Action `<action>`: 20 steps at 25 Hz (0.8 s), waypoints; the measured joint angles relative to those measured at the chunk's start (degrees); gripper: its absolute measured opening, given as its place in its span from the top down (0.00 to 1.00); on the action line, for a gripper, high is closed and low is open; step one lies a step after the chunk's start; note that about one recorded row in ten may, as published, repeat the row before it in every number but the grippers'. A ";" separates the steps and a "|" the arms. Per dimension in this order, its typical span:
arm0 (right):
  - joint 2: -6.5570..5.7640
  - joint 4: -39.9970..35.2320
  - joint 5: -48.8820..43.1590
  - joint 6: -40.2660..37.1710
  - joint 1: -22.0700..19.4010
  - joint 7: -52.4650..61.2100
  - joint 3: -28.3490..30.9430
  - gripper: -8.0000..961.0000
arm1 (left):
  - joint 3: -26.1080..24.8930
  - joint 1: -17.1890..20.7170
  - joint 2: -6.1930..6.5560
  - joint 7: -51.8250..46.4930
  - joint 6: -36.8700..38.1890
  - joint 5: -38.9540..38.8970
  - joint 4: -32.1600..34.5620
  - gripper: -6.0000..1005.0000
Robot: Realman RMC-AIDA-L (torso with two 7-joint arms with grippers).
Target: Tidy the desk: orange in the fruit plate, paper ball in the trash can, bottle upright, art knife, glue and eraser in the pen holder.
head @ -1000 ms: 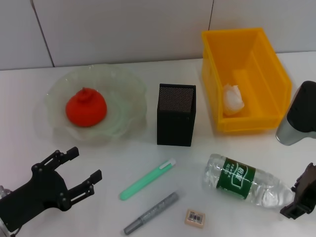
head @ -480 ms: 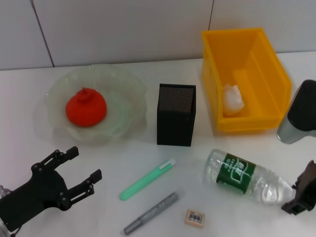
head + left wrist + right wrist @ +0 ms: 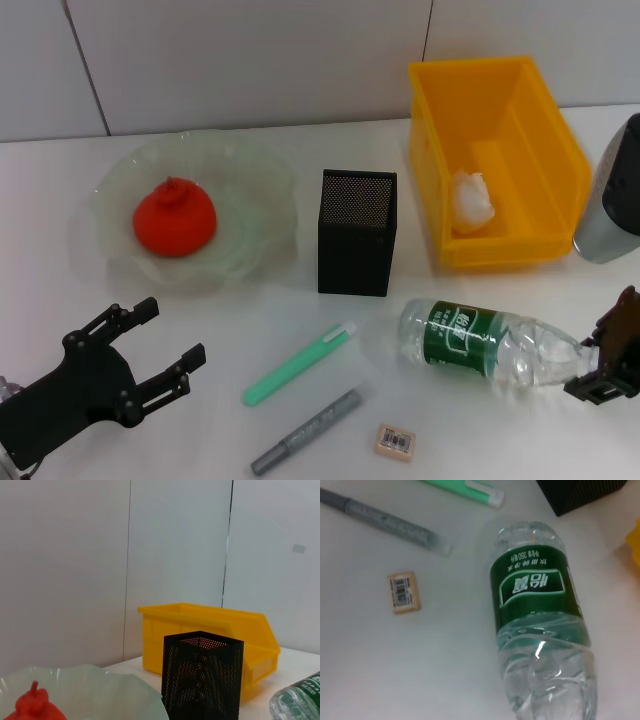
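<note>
1. The right hand (image 3: 603, 362) sits at the near right edge of the bench (image 3: 480, 440), at the neck end of the bottle (image 3: 480, 346); its fingers are clenched on the neck.
2. The bottle is held on its side, its base pointing left toward the black mesh pen holder (image 3: 357, 232) and its green label facing up.
3. The left hand (image 3: 150, 350) hovers at the near left with its fingers spread wide, holding nothing and touching nothing.
4. The orange (image 3: 175, 218) rests in the fruit plate (image 3: 260, 180) at the far left.
5. The paper ball (image 3: 472, 202) lies inside the yellow trash can (image 3: 440, 180) at the far right.
6. The pen holder stands upright between the plate and the trash can.
7. A green pen-shaped tool (image 3: 298, 363) and a grey pen-shaped tool (image 3: 306, 431) lie on the bench near the pen holder, left of the bottle.
8. The eraser (image 3: 395, 441) lies just right of the grey tool's near part, barcode sticker up.
</note>
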 joint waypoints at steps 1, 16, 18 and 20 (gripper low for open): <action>0.00 0.46 0.08 -0.32 0.16 0.00 0.02 0.54 | 0.00 0.00 0.00 0.00 0.00 0.00 0.00 0.18; -0.27 5.76 4.83 -3.58 3.48 0.44 4.22 0.54 | -0.71 -0.05 0.00 0.03 0.52 0.02 0.30 0.18; -0.31 6.15 5.06 -3.65 3.77 0.56 4.57 0.54 | -0.71 0.10 -0.03 -0.11 0.56 0.02 0.69 0.18; -0.35 6.61 5.22 -3.76 3.94 0.61 4.62 0.54 | -0.71 0.14 -0.08 -0.17 0.60 0.02 0.73 0.18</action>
